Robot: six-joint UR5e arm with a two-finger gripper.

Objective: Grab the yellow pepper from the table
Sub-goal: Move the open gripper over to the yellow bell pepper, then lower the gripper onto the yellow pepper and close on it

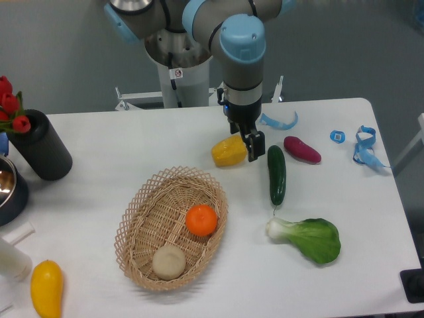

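Note:
The yellow pepper [228,152], small, blocky and glossy, lies on the white table [344,278] just beyond the basket's far rim. My gripper [249,144] hangs straight down at the pepper's right end, well above the table. One black finger [257,146] shows right of the pepper. The other shows just above the pepper's top right edge. The jaws look apart and hold nothing. The pepper rests on the table.
A wicker basket [142,225] holds an orange [201,220] and a pale round thing [169,262]. A cucumber [276,174], a purple vegetable [302,150] and a bok choy [310,238] lie to the right. A long yellow fruit [46,287] lies front left, and a black cylinder [42,147] stands at the left.

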